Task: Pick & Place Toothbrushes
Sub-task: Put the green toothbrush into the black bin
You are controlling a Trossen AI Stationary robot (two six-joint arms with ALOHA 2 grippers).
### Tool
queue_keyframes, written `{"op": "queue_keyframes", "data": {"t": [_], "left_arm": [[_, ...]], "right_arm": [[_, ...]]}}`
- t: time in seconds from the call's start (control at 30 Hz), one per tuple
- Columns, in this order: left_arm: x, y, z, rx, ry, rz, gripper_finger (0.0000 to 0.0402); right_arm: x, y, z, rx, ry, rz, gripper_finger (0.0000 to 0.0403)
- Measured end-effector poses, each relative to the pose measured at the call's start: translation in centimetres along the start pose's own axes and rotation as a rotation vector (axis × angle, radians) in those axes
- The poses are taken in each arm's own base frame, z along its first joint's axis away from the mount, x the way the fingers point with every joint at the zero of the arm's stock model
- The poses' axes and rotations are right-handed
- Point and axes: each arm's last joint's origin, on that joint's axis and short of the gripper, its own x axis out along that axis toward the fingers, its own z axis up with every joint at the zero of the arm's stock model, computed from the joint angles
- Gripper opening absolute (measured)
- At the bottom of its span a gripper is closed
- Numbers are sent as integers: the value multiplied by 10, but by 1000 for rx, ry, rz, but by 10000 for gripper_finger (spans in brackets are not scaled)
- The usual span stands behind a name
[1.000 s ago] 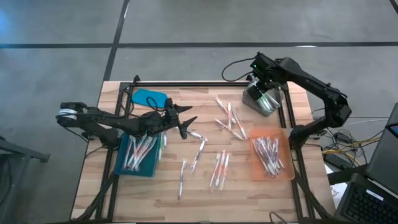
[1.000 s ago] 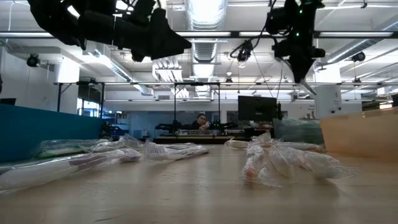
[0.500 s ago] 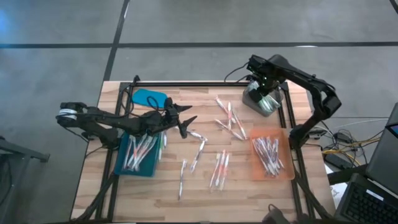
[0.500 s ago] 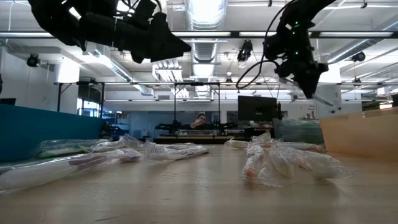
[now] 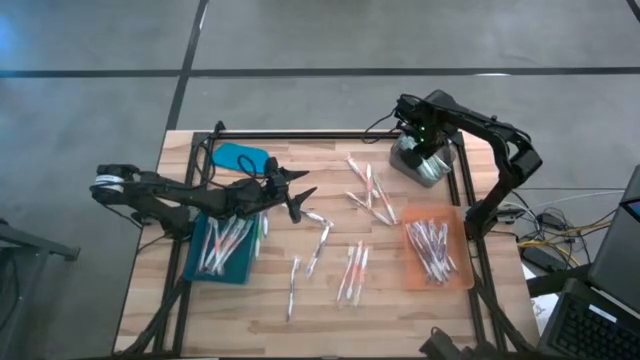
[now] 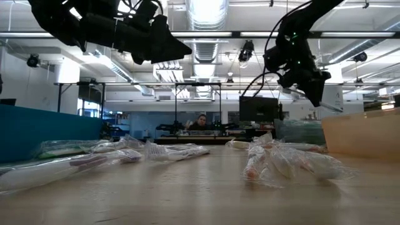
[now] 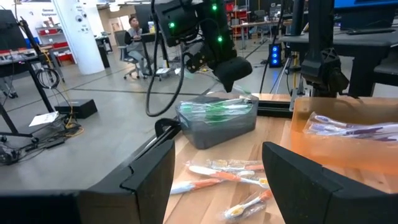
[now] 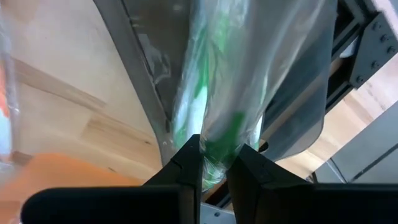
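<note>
Trays, three: teal point(image 5: 222, 262), orange point(image 5: 440, 268), grey point(image 5: 420, 166), loose toothbrushes point(image 5: 353, 272) between.

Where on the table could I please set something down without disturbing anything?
Bare wood lies along the near edge of the table, below the loose toothbrushes and between the blue tray and orange tray. The middle is crowded.
</note>
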Motion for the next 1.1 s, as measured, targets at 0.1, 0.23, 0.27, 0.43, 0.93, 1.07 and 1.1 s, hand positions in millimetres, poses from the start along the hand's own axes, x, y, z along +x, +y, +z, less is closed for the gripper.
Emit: {"op": "queue_keyframes", "data": {"t": [0.1, 0.23, 0.27, 0.43, 0.93, 1.07, 1.1], "left_arm": [[0, 0, 0, 2, 4, -1, 245], [0, 0, 0, 2, 4, -1, 246], [0, 0, 0, 2, 4, -1, 246], [0, 0, 0, 1, 3, -1, 246], [0, 0, 0, 0, 2, 0, 245], [0, 0, 0, 0, 2, 0, 245], [0, 0, 0, 0, 2, 0, 245]], "right_arm": [[8, -3, -3, 10, 30, 1, 39], [18, -10, -4, 35, 57, 28, 40], [20, -12, -3, 42, 57, 30, 41], [27, -18, -2, 65, 46, 35, 42], [33, -18, 6, 85, -33, 112, 39], [39, -19, 5, 81, -21, 111, 42], [40, -19, 5, 81, -25, 111, 45]]}}
